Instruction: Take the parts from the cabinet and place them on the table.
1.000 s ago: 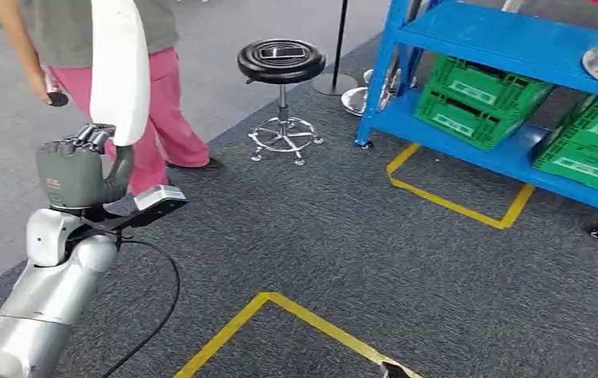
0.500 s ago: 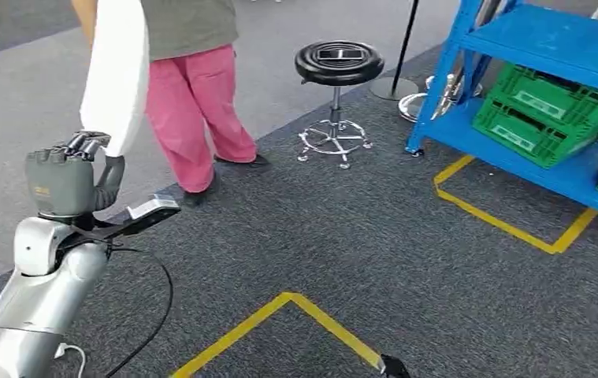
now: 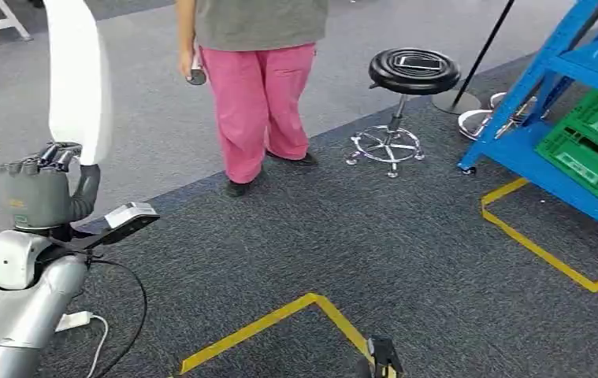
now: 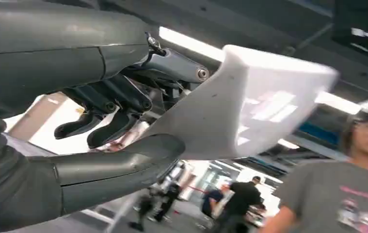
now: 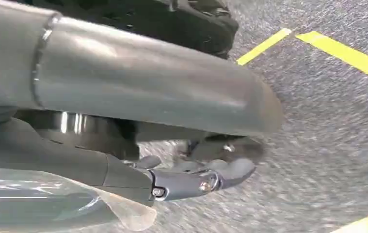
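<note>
The left hand clenches the lower end of a long, curved white plastic panel, holding it upright above the grey carpet, well apart from the blue metal shelving rack with its green crates; the panel looks stiff, light and smooth, so it probably wants a firm grip low down, where it narrows. The left wrist view shows what the head view cannot: the thick grey thumb pressing under the panel's edge opposite the dark fingers. The right wrist view shows the right hand hanging over the carpet, fingers loosely curled, though I cannot tell whether it holds the clear film near it.

Grey carpet, yellow tape, black stool.
</note>
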`<state>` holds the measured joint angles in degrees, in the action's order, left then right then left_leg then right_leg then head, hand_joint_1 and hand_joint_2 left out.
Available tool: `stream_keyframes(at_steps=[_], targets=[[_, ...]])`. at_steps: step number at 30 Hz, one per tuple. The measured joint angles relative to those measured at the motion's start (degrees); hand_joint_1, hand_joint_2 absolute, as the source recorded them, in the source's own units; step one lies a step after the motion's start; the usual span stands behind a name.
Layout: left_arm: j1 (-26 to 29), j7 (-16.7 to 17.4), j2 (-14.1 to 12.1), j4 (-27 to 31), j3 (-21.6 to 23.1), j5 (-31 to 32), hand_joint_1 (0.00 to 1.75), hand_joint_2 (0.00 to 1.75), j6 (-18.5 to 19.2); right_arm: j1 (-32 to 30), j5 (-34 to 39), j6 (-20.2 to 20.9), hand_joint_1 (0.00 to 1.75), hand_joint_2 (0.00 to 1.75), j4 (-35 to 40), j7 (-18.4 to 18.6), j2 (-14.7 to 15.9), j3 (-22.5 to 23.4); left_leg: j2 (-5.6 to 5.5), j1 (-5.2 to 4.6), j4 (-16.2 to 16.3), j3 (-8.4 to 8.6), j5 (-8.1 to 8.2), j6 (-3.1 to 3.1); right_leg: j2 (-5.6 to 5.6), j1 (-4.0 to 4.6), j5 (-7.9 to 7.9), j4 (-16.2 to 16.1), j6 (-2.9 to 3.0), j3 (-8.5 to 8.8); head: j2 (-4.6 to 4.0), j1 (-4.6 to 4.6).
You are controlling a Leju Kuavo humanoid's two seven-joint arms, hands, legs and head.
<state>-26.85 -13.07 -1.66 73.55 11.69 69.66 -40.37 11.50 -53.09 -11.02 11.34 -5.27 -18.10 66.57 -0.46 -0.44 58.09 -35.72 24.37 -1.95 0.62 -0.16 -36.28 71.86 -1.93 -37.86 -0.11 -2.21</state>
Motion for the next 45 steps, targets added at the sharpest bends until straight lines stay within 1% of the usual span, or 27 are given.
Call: stream_keyframes(at_steps=[2,3,5,6,7,11,13,14,16,17,19,21,22,23,26,27,29,31,33,34,36,37,38,41,42,44,45], targets=[[0.6,0.2,-0.1,0.1,0.0,0.0,1.75,1.75,0.0,-0.1,0.0,-0.4,0.00,0.00,0.0,-0.3,0.0,-0.4,-1.27,-0.05,0.1,0.03,0.04,-0.06,-0.48,0.04,-0.52,4.1,0.07,-2.76,0.00,0.00],[0.9,0.2,-0.2,0.2,0.0,0.0,1.75,1.75,0.0,-0.2,0.0,-0.4,0.00,0.00,0.0,-0.3,0.0,-0.5,-1.95,-0.04,0.1,0.07,0.04,-0.05,-0.53,0.03,1.28,2.4,0.14,-2.40,0.00,-0.04],[1.0,0.2,-0.3,0.6,0.0,0.2,1.75,1.75,0.0,0.0,-0.1,-0.5,0.00,0.00,0.0,-0.4,0.0,-0.6,-3.41,0.10,0.3,0.13,0.09,0.04,-1.24,-0.08,7.32,-7.2,0.38,1.39,0.00,-0.07],[1.0,0.2,-0.3,0.8,0.0,0.2,1.75,1.75,0.0,0.0,-0.1,-0.5,0.00,0.00,0.0,-0.5,0.0,-0.6,-3.87,0.16,0.4,0.03,0.21,0.22,-3.03,-0.28,9.09,-11.5,0.44,3.03,-0.02,-0.07],[1.0,0.2,-0.3,0.9,0.0,0.2,1.75,1.75,0.0,0.1,0.0,-0.6,0.00,0.00,0.0,-0.5,0.0,-0.7,-4.24,-0.23,0.6,-0.17,0.28,0.49,-4.26,-0.42,8.40,-12.4,0.46,3.85,0.00,0.00],[1.3,0.3,-0.9,1.2,0.0,0.2,1.75,1.75,0.0,0.1,0.3,-0.3,0.00,0.00,-0.1,0.4,-0.3,-0.9,-5.99,0.17,0.6,-0.63,-0.16,1.44,-2.91,-0.32,8.27,-13.4,1.22,4.74,0.00,0.09],[1.0,0.0,-1.0,1.2,0.0,-0.5,1.75,1.75,0.0,0.2,0.9,0.7,0.00,0.00,-0.1,3.8,-0.4,-0.9,-2.15,-0.05,3.2,-1.66,1.80,2.07,-1.91,-0.62,8.32,-13.8,2.02,5.25,0.00,0.51],[0.6,-0.3,-0.8,1.2,0.1,-0.8,1.75,1.75,0.0,0.2,1.1,1.4,0.00,0.00,-0.1,6.2,-0.4,-0.9,-0.95,0.11,6.9,-3.32,3.80,2.39,-1.25,-0.52,8.21,-13.8,2.22,5.36,0.00,0.48],[0.1,-0.5,-0.5,0.8,0.2,-1.1,1.75,1.75,0.0,0.4,1.2,2.0,0.00,0.00,0.0,9.3,-0.2,-1.0,-0.17,0.49,16.6,-7.82,7.71,2.78,-0.15,-0.48,8.01,-13.8,2.40,5.49,0.00,0.50],[-0.1,-0.6,-0.4,0.6,0.2,-1.1,1.75,1.75,0.0,0.4,1.2,2.1,0.00,0.00,0.0,9.7,-0.2,-1.0,-0.15,0.68,18.9,-8.98,7.91,2.91,0.34,-0.48,7.92,-13.8,2.43,5.58,0.00,0.55],[-0.3,-0.6,-0.3,0.3,0.2,-1.2,1.75,1.75,0.0,0.4,1.2,2.1,0.00,0.00,0.0,10.1,-0.1,-1.0,-0.03,0.85,15.4,-7.31,4.82,2.86,1.23,-0.47,7.61,-13.8,2.33,5.94,0.00,0.52],[-1.2,-1.5,0.0,0.0,0.2,-1.5,1.75,1.75,0.0,0.7,1.9,2.8,0.00,0.00,0.2,13.1,-0.1,-1.0,1.47,0.74,5.0,-2.21,-0.40,2.40,2.04,-0.46,7.12,-13.8,1.94,6.64,-0.02,0.55],[-1.8,-1.9,0.3,-0.3,0.2,-1.4,1.75,1.75,0.0,0.7,2.2,3.5,0.00,0.00,0.3,15.1,0.0,-1.0,4.18,0.23,2.6,-0.93,-0.19,2.16,2.32,-0.25,6.92,-13.8,1.62,6.63,0.00,0.50],[-2.8,-2.2,0.8,-0.7,0.3,-1.3,1.75,1.75,0.0,1.0,2.6,4.2,0.00,0.00,0.4,16.8,0.1,-0.9,4.66,-0.32,1.3,-0.57,0.12,1.79,2.76,0.28,6.73,-13.6,1.30,6.46,0.00,0.68],[-4.0,-3.0,1.8,-1.7,0.4,-0.9,1.75,1.75,0.0,1.7,3.1,5.0,0.00,0.00,0.7,20.9,0.6,-0.5,3.05,-0.22,1.1,-1.08,0.34,1.06,4.47,0.47,6.64,-14.1,0.66,6.69,0.00,0.31],[-4.2,-3.1,2.2,-2.0,0.4,-0.5,1.75,1.75,0.0,1.8,3.2,5.1,0.00,0.00,0.9,21.9,0.6,-0.5,2.57,0.28,0.6,-0.72,0.13,0.68,4.06,0.37,6.02,-13.9,0.21,6.25,0.00,0.26],[-5.5,-3.4,3.4,-2.7,0.7,0.0,1.75,1.75,0.0,2.3,3.3,6.0,0.00,0.00,1.0,23.5,0.9,-0.3,1.54,0.37,0.6,-0.67,0.17,0.09,0.35,0.31,3.10,-8.4,0.05,3.91,0.00,-0.07],[-5.7,-3.8,4.2,-3.2,0.9,0.6,1.75,1.75,0.0,2.8,3.3,6.2,0.00,0.00,1.0,24.7,1.0,-0.1,0.46,0.26,0.6,-0.62,0.26,-0.14,-0.59,0.51,-0.29,0.6,-0.07,-0.63,0.00,-0.28],[-5.6,-4.2,4.7,-3.5,0.9,1.0,1.75,1.75,0.0,2.9,3.2,6.3,0.00,0.00,1.0,25.7,1.2,-0.1,-0.81,0.16,0.7,-0.55,0.30,-0.21,-0.67,0.69,0.22,4.0,0.06,-2.98,0.00,-0.28],[-5.6,-4.3,4.8,-3.7,0.9,1.0,1.75,1.75,0.0,2.8,3.1,6.3,0.00,0.00,1.0,26.2,1.2,-0.1,-1.54,0.16,0.7,-0.48,0.31,-0.20,-0.75,0.67,2.35,1.8,0.10,-2.31,0.00,-0.28],[-5.8,-4.5,5.4,-3.9,1.0,1.2,1.75,1.75,0.0,2.3,3.0,6.3,0.00,0.00,1.0,26.8,1.2,-0.1,-2.98,0.30,0.8,-0.22,0.44,-0.03,-1.74,0.46,8.19,-7.5,0.16,1.30,0.00,-0.33],[-5.8,-4.5,5.6,-4.0,1.0,1.2,1.75,1.75,0.0,2.0,2.9,6.3,0.00,0.00,1.0,26.8,1.2,-0.1,-3.50,0.33,0.8,-0.33,0.60,0.26,-3.75,0.16,9.21,-11.1,0.08,2.61,0.00,-0.28],[-6.0,-4.5,5.7,-4.2,1.0,1.2,1.75,1.75,0.0,2.0,2.9,6.3,0.00,0.00,1.0,26.9,1.2,-0.1,-4.07,0.02,1.5,-0.79,0.56,0.49,-4.68,-0.14,8.78,-12.4,0.10,4.07,0.00,-0.20],[-5.8,-4.5,5.7,-4.5,1.0,1.2,1.75,1.75,0.0,1.6,2.7,6.4,0.00,0.00,1.0,27.0,1.2,-0.2,-5.26,0.34,1.2,-1.30,-0.01,1.12,-3.75,0.29,8.10,-13.0,0.76,4.21,0.00,-0.22],[-5.8,-4.6,5.6,-4.5,1.0,1.2,1.75,1.75,0.0,1.6,2.5,6.7,0.00,0.00,0.9,27.0,1.1,-0.2,-5.75,0.29,1.5,-1.35,0.24,1.33,-3.02,-0.18,8.32,-13.3,1.22,4.53,0.00,-0.22],[-5.9,-4.6,5.6,-4.5,1.1,1.1,1.75,1.75,0.0,1.3,2.3,6.9,0.00,0.00,1.0,27.0,1.1,-0.2,-1.87,0.11,5.6,-3.01,2.90,2.00,-1.97,-0.01,8.13,-13.3,2.07,4.95,0.00,0.33],[-5.9,-4.6,5.6,-4.5,1.1,1.1,1.75,1.75,0.0,1.1,2.2,7.1,0.00,0.00,1.0,27.0,1.1,-0.2,-0.89,0.25,9.8,-4.97,4.89,2.27,-1.38,0.13,8.00,-13.3,2.28,5.07,0.00,0.22]])
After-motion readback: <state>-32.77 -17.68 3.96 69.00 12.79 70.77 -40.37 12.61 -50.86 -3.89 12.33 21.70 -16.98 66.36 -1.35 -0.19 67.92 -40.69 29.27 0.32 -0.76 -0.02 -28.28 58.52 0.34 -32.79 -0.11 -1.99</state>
